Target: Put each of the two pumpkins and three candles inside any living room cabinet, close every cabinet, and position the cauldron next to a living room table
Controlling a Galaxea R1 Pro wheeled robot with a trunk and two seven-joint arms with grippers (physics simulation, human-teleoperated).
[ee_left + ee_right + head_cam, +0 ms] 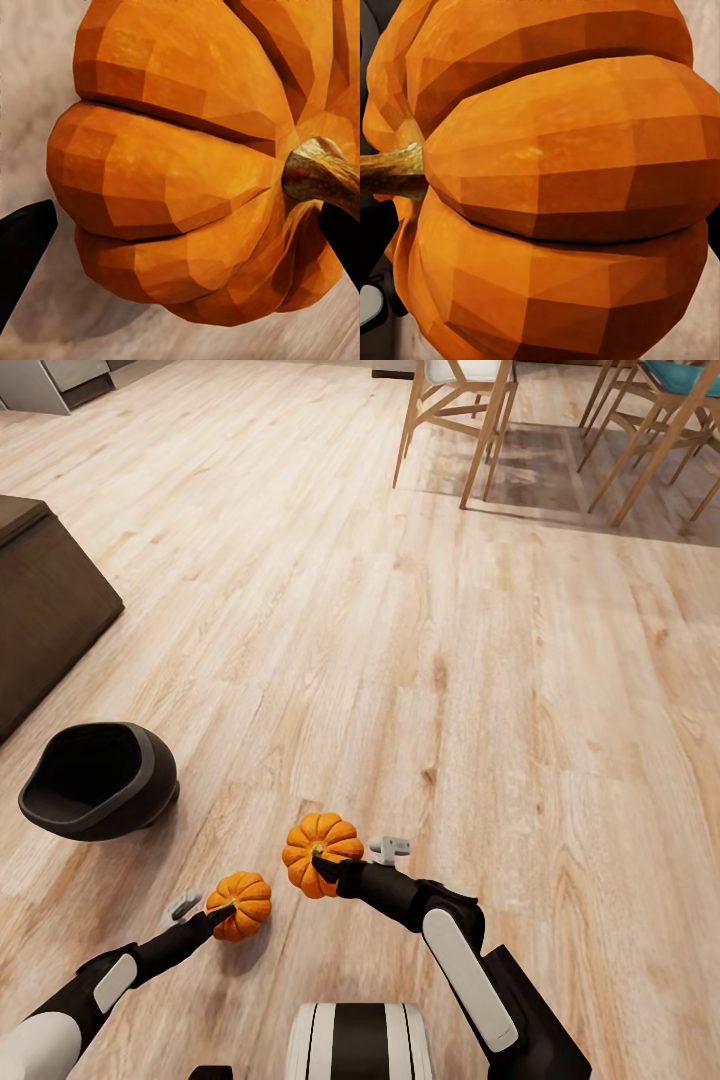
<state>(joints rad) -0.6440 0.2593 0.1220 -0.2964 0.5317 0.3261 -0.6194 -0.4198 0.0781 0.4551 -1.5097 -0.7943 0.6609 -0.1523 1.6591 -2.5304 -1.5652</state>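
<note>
Two ribbed orange pumpkins are held low over the wooden floor. My left gripper [224, 914] is shut on the smaller-looking pumpkin [241, 905], whose body [172, 187] sits between the black fingertips [24, 244]. My right gripper [323, 866] is shut on the other pumpkin [320, 850], which presses close to the right wrist camera [555, 187]. The black cauldron [98, 780] stands upright on the floor to the left, its wide mouth facing up. The candles are out of view.
A low dark brown piece of furniture [45, 610] stands at the left edge; I cannot tell whether it is the cabinet. Wooden chair legs [478, 435] and more chairs [650, 430] stand at the far right. Open floor [430, 660] lies ahead.
</note>
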